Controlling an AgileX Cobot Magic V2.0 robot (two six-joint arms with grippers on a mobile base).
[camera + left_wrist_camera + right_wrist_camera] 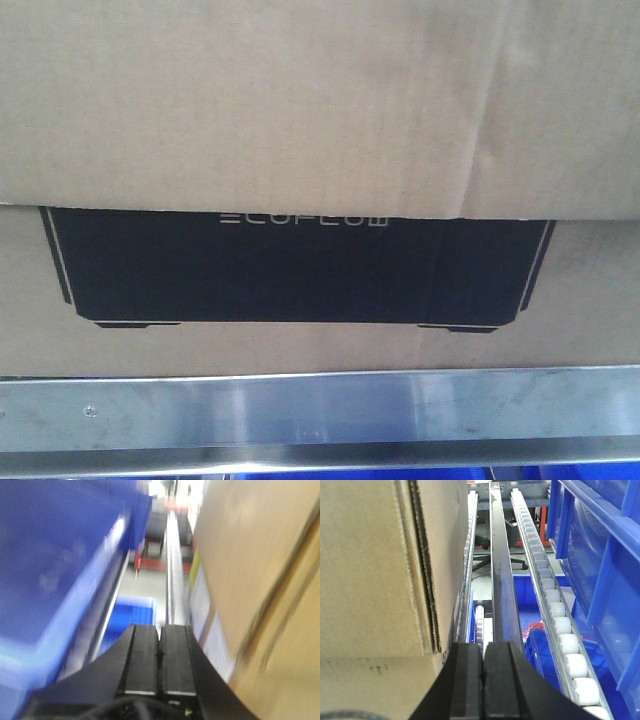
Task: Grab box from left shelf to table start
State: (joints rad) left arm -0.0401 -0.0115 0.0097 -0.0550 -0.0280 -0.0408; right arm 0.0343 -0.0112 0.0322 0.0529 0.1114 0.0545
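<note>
The brown cardboard box (320, 110) fills the front view, its black panel with "ECOFLOW" lettering facing me, resting behind the left shelf's silver front rail (320, 410). In the left wrist view the box (260, 580) is on the right of my left gripper (160, 627), which is shut and empty beside the box's side. In the right wrist view the box (375, 570) is on the left of my right gripper (483, 647), which is shut and empty beside that side. The table is out of view.
Blue bins stand at the left of the left gripper (55, 560) and at the right of the right gripper (600, 560). A roller track (555, 610) and a metal divider rail (502, 580) run back beside the box. More blue bins sit below the shelf (420, 472).
</note>
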